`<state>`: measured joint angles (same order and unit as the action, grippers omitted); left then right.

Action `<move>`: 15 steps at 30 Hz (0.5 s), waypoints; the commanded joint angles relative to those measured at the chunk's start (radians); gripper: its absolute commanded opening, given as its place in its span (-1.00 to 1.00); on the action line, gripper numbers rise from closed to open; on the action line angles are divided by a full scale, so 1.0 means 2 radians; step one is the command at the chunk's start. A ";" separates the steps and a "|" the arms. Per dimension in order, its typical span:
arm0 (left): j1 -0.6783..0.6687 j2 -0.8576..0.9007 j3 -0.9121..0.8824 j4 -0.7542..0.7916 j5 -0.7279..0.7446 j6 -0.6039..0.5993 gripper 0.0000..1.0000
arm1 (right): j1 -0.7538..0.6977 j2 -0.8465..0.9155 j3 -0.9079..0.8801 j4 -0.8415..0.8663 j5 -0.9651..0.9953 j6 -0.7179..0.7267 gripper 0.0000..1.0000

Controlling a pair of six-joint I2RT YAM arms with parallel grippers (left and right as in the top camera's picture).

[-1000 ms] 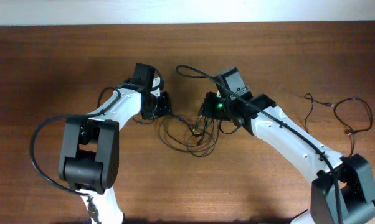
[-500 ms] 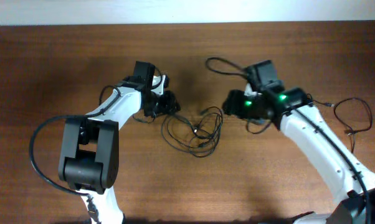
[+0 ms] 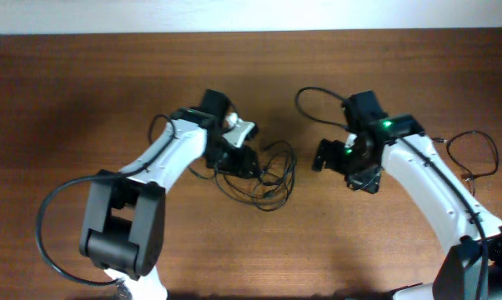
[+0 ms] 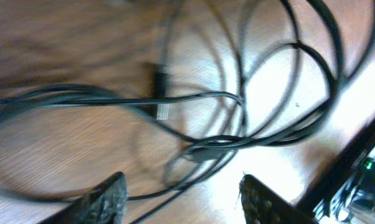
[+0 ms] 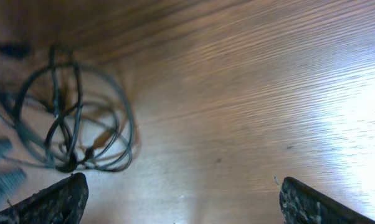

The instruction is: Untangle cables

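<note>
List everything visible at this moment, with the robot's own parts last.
Cable tangle: one bundle, strand count unclear, thin and black, table centre between the grippers.
Loose cable: one, thin and black, near the table's right edge.
Table: one, brown wood, under everything.
Left arm: one, white with black joints, reaching in from the left.
Right arm: one, white with black joints, reaching in from the right.
Left gripper: one, black fingers, open, at the tangle's left edge.
Right gripper: one, black fingers, open, right of the tangle.
</note>
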<state>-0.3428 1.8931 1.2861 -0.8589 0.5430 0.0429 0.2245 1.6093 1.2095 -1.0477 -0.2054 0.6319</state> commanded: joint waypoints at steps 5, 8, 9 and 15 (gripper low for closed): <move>-0.086 -0.012 0.016 0.046 -0.140 -0.026 0.25 | -0.037 0.002 -0.026 -0.037 0.004 -0.069 0.97; -0.101 -0.012 0.016 0.072 -0.149 -0.025 0.20 | -0.037 0.002 -0.042 -0.028 0.010 -0.069 0.97; -0.104 -0.012 0.016 0.072 -0.155 -0.025 0.06 | -0.037 0.002 -0.045 -0.026 0.011 -0.069 0.97; -0.105 -0.010 0.006 0.073 -0.158 -0.025 -0.07 | -0.037 0.002 -0.046 -0.028 0.000 -0.069 0.97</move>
<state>-0.5488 1.8927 1.3018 -0.7166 0.2409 -0.0044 0.1513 1.6096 1.1252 -1.1007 -0.2008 0.4980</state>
